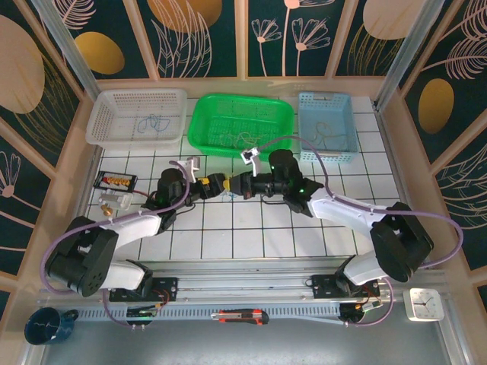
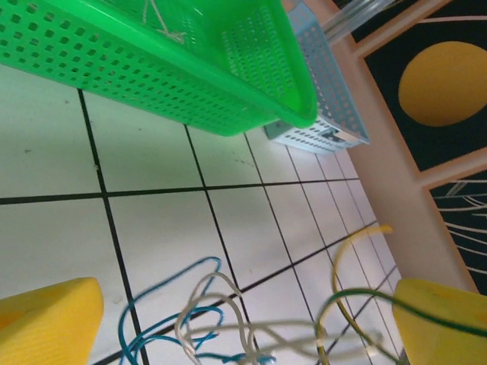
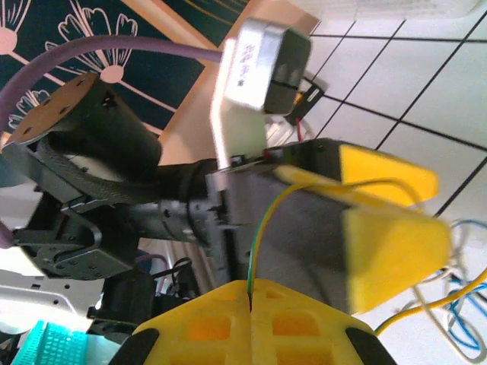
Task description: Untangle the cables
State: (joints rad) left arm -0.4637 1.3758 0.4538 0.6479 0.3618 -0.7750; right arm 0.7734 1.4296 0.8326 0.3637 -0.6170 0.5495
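The cables lie tangled on the white tiles between my two grippers. The left wrist view shows a blue loop (image 2: 163, 319), a pale grey loop (image 2: 221, 315) and a yellow-green wire (image 2: 346, 281). My left gripper (image 2: 247, 304) stands open, its yellow fingers wide apart on either side of the tangle, and the yellow-green wire crosses its right finger (image 2: 441, 323). My right gripper (image 3: 249, 289) is shut on the yellow-green wire (image 3: 262, 228), which rises from its closed pads to the left gripper's fingers (image 3: 388, 258). From above, the left gripper (image 1: 221, 185) and right gripper (image 1: 245, 185) meet tip to tip at mid-table.
Three baskets line the far edge: white (image 1: 103, 129), green (image 1: 202, 125) and pale blue (image 1: 304, 122), each holding a thin wire. A small black box (image 1: 114, 181) sits at the left. A utility knife (image 1: 242, 315), clock (image 1: 426, 304) and blue cup (image 1: 46, 325) lie near the bases.
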